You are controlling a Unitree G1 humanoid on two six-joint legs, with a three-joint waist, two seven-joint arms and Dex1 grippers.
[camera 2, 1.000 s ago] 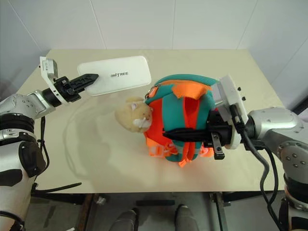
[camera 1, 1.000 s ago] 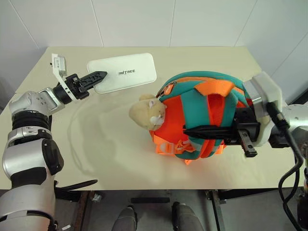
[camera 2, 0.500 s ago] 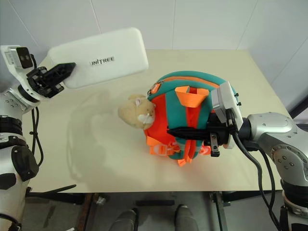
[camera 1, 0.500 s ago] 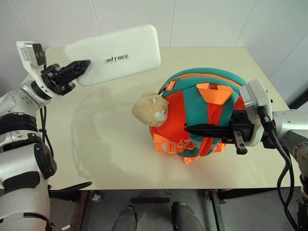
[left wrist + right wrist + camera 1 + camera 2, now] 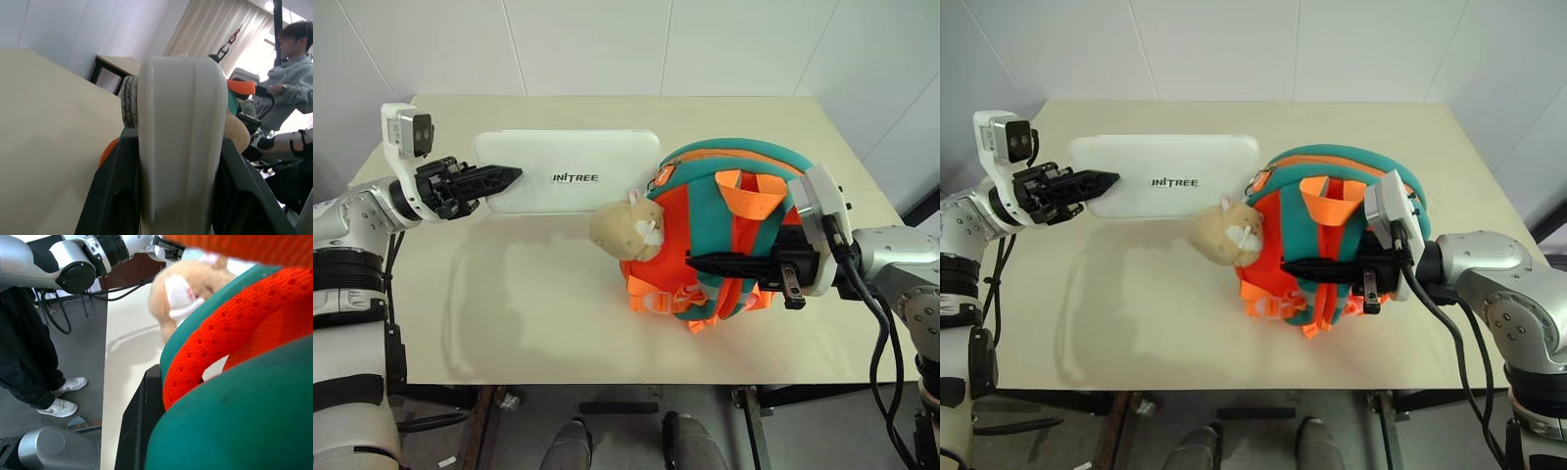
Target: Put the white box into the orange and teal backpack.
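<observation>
Hanging level above the beige table point(image 5: 538, 294), flat white rounded-corner box point(image 5: 573, 184) with dark lettering, one end clamped between the left gripper point(image 5: 499, 179) fingers, other end beside the plush head. Small orange and teal backpack point(image 5: 724, 230) with beige plush toy head point(image 5: 626, 227), upright on the table. Right gripper point(image 5: 720, 264), clenched on a teal strap.

Both arms are clad in glossy silver-grey shells with black joint bands. Each wrist carries a white camera block; the left block shows a dark lens face. The left end effector point(image 5: 509, 176) and right end effector point(image 5: 697, 262) each have two slim black fingers with pointed tips. Black cables run in loops along both forearms, thickest beside the right forearm.
</observation>
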